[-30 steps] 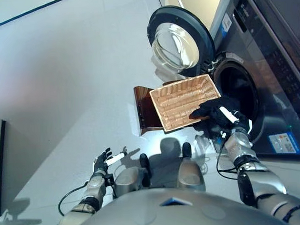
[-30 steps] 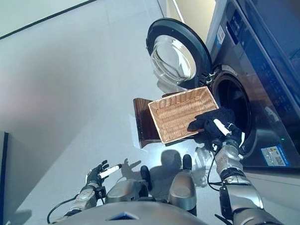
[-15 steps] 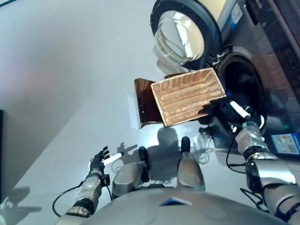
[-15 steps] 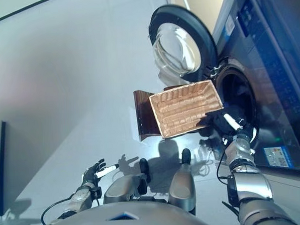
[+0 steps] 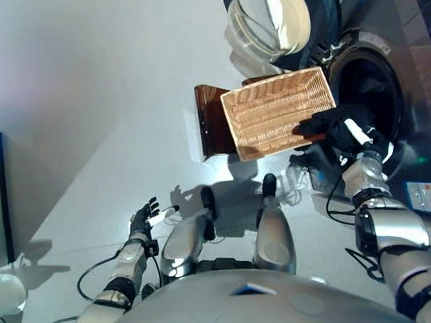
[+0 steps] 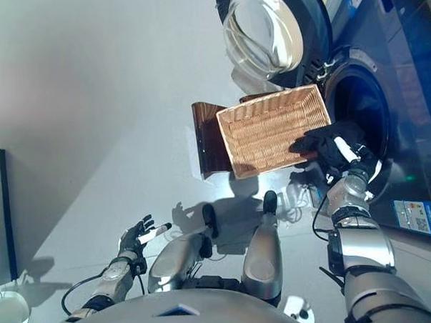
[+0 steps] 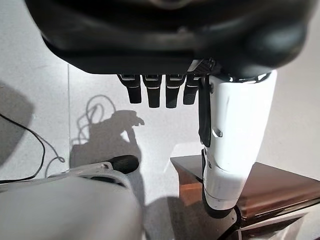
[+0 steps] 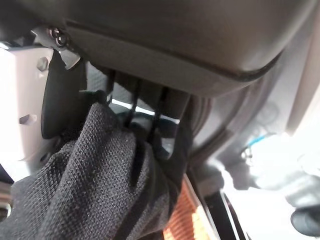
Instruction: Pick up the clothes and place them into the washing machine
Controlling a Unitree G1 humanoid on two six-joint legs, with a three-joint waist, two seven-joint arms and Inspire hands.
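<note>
Bright overhead light throws hard shadows on the pale floor [image 5: 91, 102] (glare on the glass door [image 5: 270, 16]).

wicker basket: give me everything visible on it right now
The wicker basket is rectangular, shallow, tan woven, and looks empty inside. It sits tilted on a dark brown stand on the floor, just in front of the washing machine's open drum and below the open round door. The right hand, holding dark cloth, overlaps its near corner by the drum; actual contact is unclear.
</note>
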